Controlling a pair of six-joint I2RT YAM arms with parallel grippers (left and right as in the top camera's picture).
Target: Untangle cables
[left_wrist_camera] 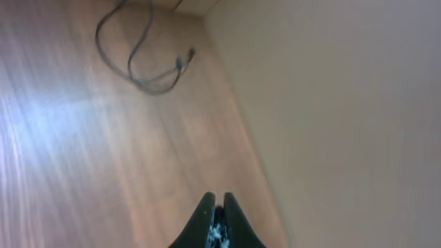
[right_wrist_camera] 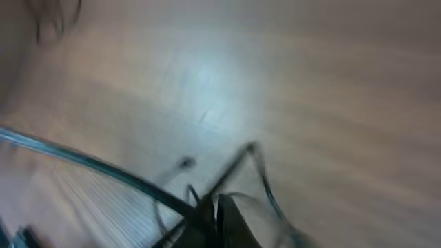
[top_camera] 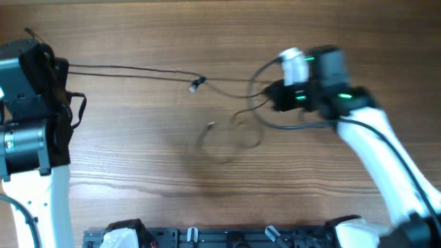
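Table [top_camera: 138, 172] of plain wood fills the overhead view, with the left arm [top_camera: 27, 131] moving at its left edge and the right arm [top_camera: 386, 158] reaching in from the lower right toward the middle.

The right gripper [right_wrist_camera: 217, 207] is clenched. In its own blurred view a thin cord runs straight into the fingertips, so it looks to be pinching one strand of the cables [top_camera: 131, 69], though the blur leaves some doubt. The left gripper [left_wrist_camera: 217, 217] is also clenched. No cord shows between its tips in its own view, but the overhead view shows strands stretching from it.

The cables are stretched in the air between the grippers, over the upper middle of the table. Two long strands stretch from the left gripper toward a silver-tipped plug [top_camera: 198, 84], then on toward the right gripper, where several strands loop over one another. A smaller plug [top_camera: 210, 125] hangs loose just below, apart from the first.

The step in hand seems to be drawing one strand out of the loops. To do it well, the right gripper should pull slowly, low over the wood and away from the crossing, watching that the loops open instead of cinching. If they tighten, easing back and regripping nearer a free plug end would likely serve better, since a plug can be fed through a loop.
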